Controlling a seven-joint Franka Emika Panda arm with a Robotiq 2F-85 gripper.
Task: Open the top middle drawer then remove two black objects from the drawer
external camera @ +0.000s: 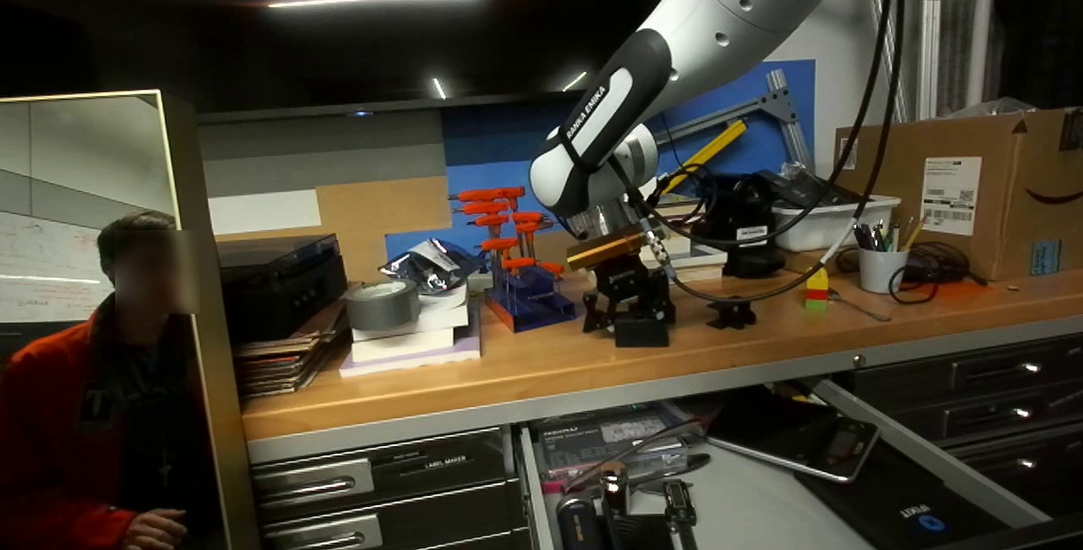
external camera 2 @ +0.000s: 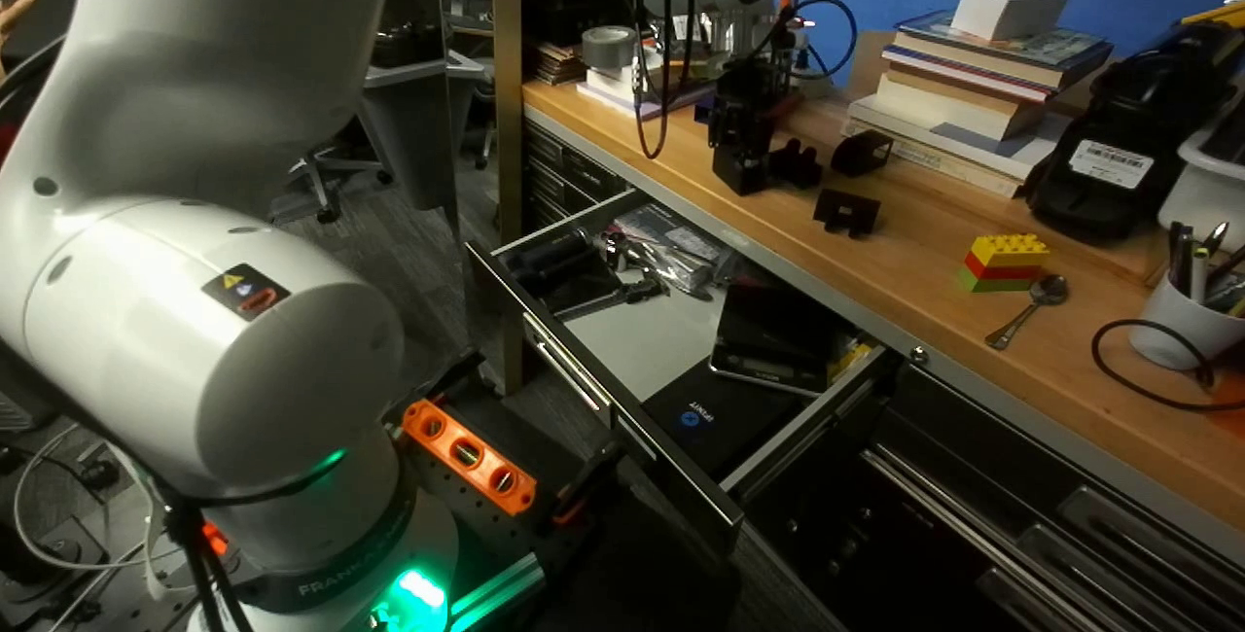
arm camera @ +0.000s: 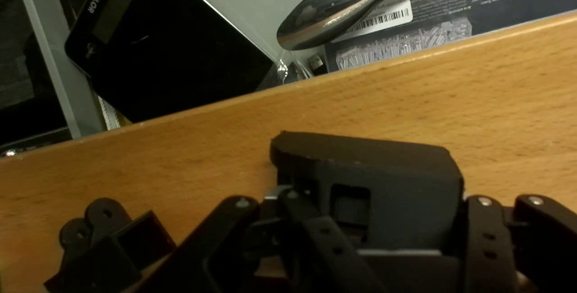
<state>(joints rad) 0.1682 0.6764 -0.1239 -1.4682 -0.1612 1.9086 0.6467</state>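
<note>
The top middle drawer stands open; its side wall (external camera: 931, 451) and silver handle (external camera 2: 572, 371) show, and part of it shows in the wrist view (arm camera: 58, 67). My gripper (external camera: 630, 317) is over the wooden tabletop behind the drawer, also seen in an exterior view (external camera 2: 744, 122). A chunky black block (arm camera: 383, 185) is between its spread fingers, against or almost against both; it also shows in both exterior views (external camera: 641, 332) (external camera 2: 741, 170). Whether the fingers press on it is unclear. Three other black pieces (external camera 2: 798, 163) (external camera 2: 862, 153) (external camera 2: 846, 212) lie nearby; one shows in the wrist view (arm camera: 103, 252).
The drawer holds a kitchen scale (external camera 2: 773, 340), a flat black case (external camera: 905, 499) and a caliper (external camera: 679, 508). A hex key rack (external camera: 529, 292) stands beside the gripper. Books (external camera 2: 982, 87), toy bricks (external camera 2: 1007, 263), a spoon (external camera 2: 1031, 306) and a pen cup (external camera: 882, 269) are on the tabletop.
</note>
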